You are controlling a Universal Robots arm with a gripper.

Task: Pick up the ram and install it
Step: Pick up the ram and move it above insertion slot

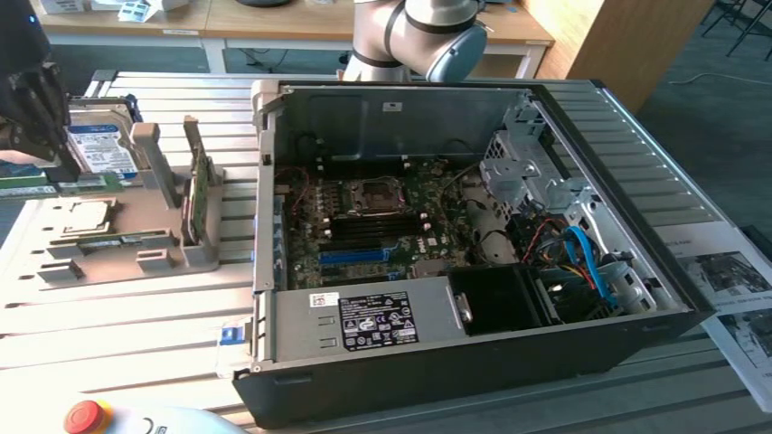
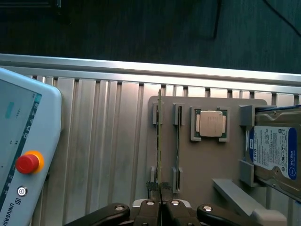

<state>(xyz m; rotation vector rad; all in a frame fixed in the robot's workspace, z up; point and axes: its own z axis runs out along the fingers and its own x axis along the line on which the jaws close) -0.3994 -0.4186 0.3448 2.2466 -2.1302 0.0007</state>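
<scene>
The ram (image 2: 160, 141) is a thin green stick seen edge-on, running out from between my fingertips over the grey parts holder (image 2: 207, 174). My gripper (image 2: 161, 205) is shut on it. In the exterior view my gripper (image 1: 51, 163) hangs at the far left above the holder (image 1: 72, 262), with the ram (image 1: 87, 184) as a green strip just beneath it. A second thin stick (image 2: 178, 141) stands in the neighbouring slot. The open computer case (image 1: 675, 298) lies to the exterior view's right, its motherboard memory slots (image 1: 362, 240) exposed.
The holder also carries a silver processor (image 2: 210, 124), a hard drive with a blue-white label (image 2: 275, 150) and a wider green card on edge (image 1: 199, 194). A teach pendant with a red stop button (image 2: 27, 162) lies beside it. Papers (image 1: 736, 280) lie past the case.
</scene>
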